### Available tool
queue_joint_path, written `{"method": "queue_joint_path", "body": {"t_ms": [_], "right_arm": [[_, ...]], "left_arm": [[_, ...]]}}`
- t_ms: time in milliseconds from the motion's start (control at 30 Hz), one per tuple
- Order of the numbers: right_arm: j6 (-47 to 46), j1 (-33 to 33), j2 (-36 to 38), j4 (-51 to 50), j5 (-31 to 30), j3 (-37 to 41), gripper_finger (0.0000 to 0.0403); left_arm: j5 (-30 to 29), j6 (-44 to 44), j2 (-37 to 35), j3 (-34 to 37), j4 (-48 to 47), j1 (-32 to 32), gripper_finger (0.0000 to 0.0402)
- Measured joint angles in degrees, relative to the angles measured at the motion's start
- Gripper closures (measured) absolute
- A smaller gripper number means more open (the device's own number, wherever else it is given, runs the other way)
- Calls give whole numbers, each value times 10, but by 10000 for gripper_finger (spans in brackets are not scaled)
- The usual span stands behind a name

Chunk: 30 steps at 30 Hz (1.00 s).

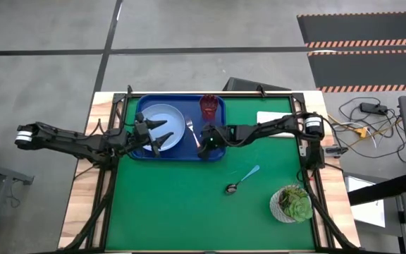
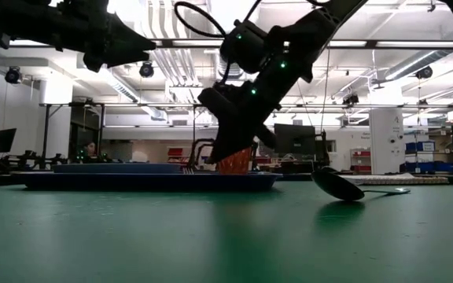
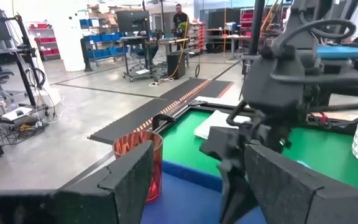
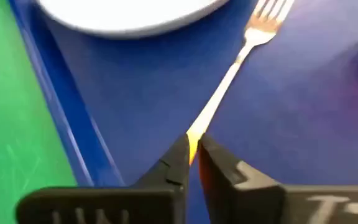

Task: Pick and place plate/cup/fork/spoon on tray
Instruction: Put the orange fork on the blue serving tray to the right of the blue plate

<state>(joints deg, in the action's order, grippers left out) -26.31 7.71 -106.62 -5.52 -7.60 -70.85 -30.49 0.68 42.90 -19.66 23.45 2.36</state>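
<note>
L gripper (image 1: pixel 162 134) hovers w/ fingers spread over the plate (image 1: pixel 159 120), which lies in the left part of the tray (image 1: pixel 141 152). R gripper (image 1: pixel 201 143) is pinched on the orange handle of the fork (image 4: pixel 248 46), tines resting on tray floor betw. plate and the cup (image 1: pixel 208 106) in tray's far right corner. The spoon (image 1: pixel 242 180) lies on the green mat, well apart from tray, near the potted succulent (image 1: pixel 292 203).

The right pincer (image 4: pixel 194 155) hides the fork (image 4: pixel 241 59) handle's end.
</note>
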Motion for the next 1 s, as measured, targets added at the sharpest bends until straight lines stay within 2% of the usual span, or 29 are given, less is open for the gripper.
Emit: {"method": "queue_joint_path", "body": {"t_ms": [633, 1000], "right_arm": [[-2, -12, -13, 2, -15, 9, 394], [-1, -28, -81, 65, -3, -6, 394]], "left_arm": [[0, 1, 7, 1, 0, 0, 171], [0, 1, 5, 1, 0, 0, 171]]}}
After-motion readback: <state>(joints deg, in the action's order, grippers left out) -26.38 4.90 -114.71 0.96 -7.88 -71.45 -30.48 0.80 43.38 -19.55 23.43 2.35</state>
